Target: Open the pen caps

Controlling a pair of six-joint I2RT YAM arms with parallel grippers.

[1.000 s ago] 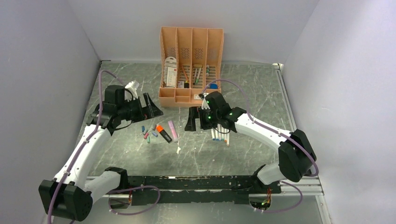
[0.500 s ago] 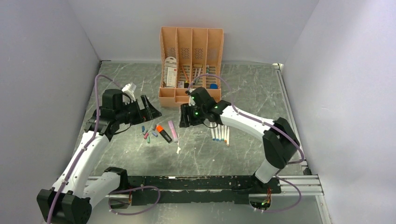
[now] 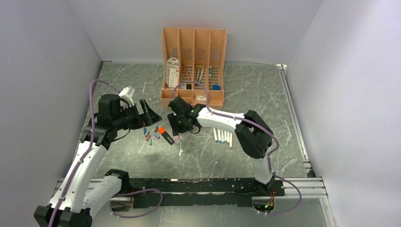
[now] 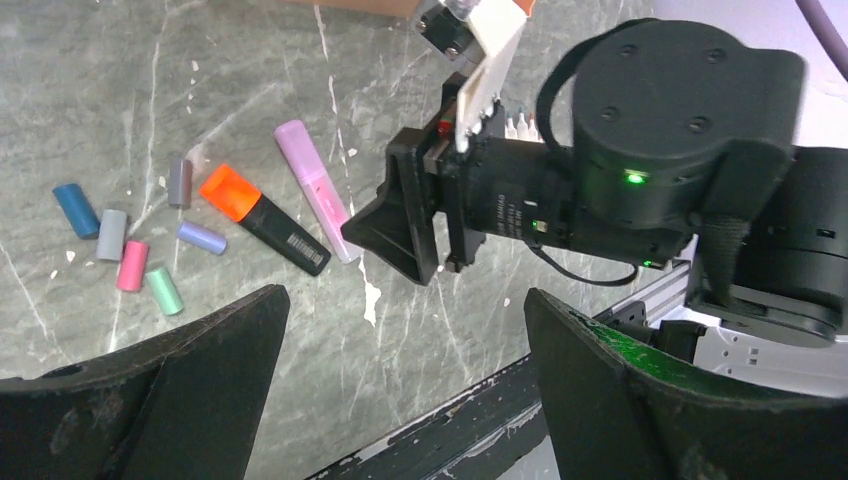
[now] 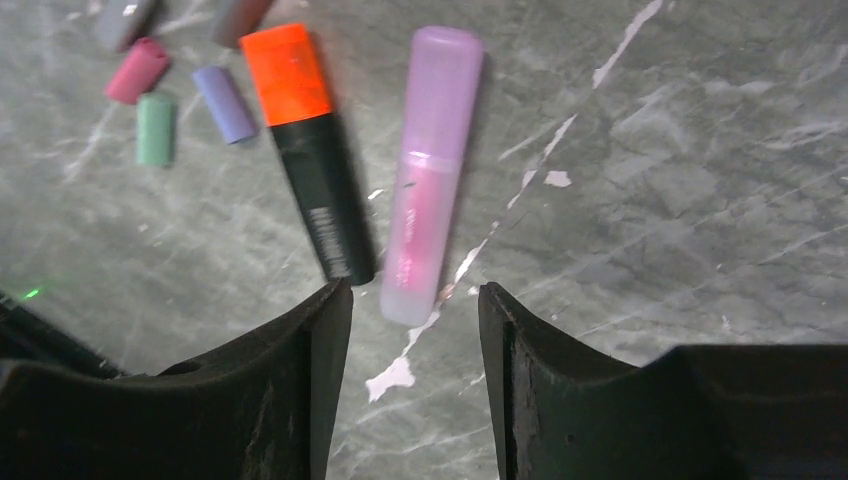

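Two capped highlighters lie side by side: a pink highlighter point(image 5: 432, 170) and a black one with a chunky orange cap point(image 5: 287, 72). My right gripper point(image 5: 415, 330) hovers just off the pink one's near end, jaws half apart, with nothing between them. Loose pen caps lie to the left, among them pink point(image 4: 132, 265), green point(image 4: 165, 290), blue point(image 4: 76, 209) and lilac point(image 4: 201, 237). My left gripper point(image 4: 405, 320) hangs wide open and empty above the table, just behind the caps point(image 3: 150, 135) in the top view. Several slim white markers point(image 3: 222, 136) lie in a row to the right.
A peach desk organizer point(image 3: 194, 66) with pens and cards stands at the back centre, just behind my right gripper point(image 3: 178, 130). Grey walls close in both sides. A black rail point(image 3: 203, 185) runs along the near edge.
My right arm swung left from over the white markers to the pink highlighter, and its jaws narrowed from wide to half apart. The left arm drifted slightly left, still open.
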